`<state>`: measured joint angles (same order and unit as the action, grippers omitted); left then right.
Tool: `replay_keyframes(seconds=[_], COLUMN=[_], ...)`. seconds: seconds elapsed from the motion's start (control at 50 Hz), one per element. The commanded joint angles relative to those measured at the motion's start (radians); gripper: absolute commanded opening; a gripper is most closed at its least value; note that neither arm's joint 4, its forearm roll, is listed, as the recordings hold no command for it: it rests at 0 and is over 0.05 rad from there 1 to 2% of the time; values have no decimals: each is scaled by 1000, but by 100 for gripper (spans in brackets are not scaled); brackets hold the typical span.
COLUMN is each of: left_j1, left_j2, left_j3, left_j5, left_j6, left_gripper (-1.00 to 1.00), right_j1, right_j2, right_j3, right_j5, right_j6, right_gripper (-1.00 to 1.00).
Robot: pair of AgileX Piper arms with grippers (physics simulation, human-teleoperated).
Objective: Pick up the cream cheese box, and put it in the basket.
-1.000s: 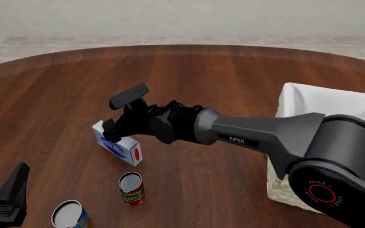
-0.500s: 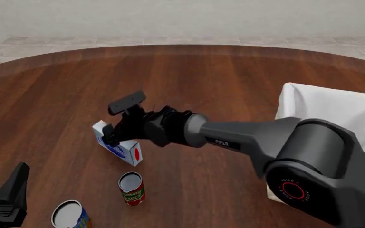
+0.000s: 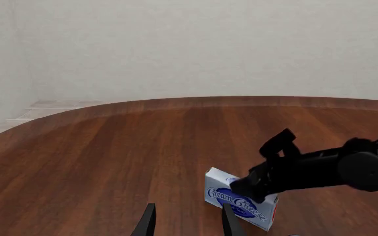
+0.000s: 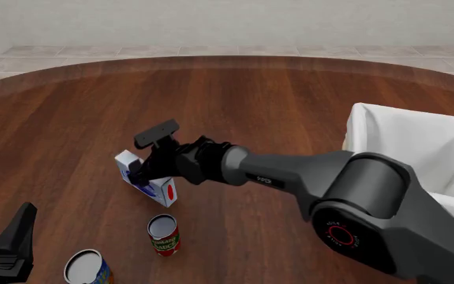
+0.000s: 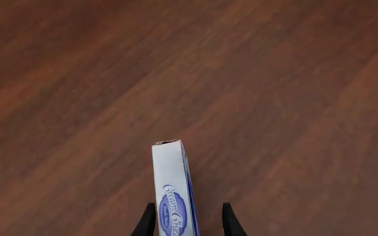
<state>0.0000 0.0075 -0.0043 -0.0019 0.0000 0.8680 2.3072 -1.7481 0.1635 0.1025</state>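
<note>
The cream cheese box [image 4: 149,184], white with blue oval logos and a red oval on its near end, stands on a long narrow edge on the wooden table. My right gripper [image 4: 139,173] reaches in from the right and straddles the box's middle. In the right wrist view the box [image 5: 173,196] sits between the fingers [image 5: 228,222], against one of them and apart from the other, so the right gripper [image 5: 189,223] is open. The cloth-lined basket [image 4: 404,133] stands at the right edge. My left gripper [image 4: 12,239] waits open at the bottom left, well short of the box [image 3: 238,204].
A red-labelled can [image 4: 164,235] stands just in front of the box. A blue-labelled can [image 4: 87,267] stands at the near edge, beside the left gripper. The right arm's long link spans the table between box and basket.
The right gripper has come down and a little leftward, and its fingers now sit lower around the box. The box, the cans and the left arm have not moved.
</note>
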Motion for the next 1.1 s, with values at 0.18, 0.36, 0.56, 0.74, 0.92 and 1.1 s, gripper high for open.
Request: replay_keyframes(seconds=[0.18,0.36,0.56,0.74,0.92,1.1], left_j1=[0,0,0,0,0,0], left_j2=[0,0,0,0,0,0], left_j3=[0,0,0,0,0,0], left_j5=[0,0,0,0,0,0], left_j6=[0,0,0,0,0,0], left_gripper=[100,100,100,100,100,100], right_j1=[17,35,35,39,39,32], right_j2=[41,54,75,68,72,70], right_j3=[-31,-37,-58,-41,-39,-41], right_j5=[20,27,32,11,9,11], right_j6=[-4,-7,-4,10,13,5], right_gripper=[100,100,100,-100,-100,-100])
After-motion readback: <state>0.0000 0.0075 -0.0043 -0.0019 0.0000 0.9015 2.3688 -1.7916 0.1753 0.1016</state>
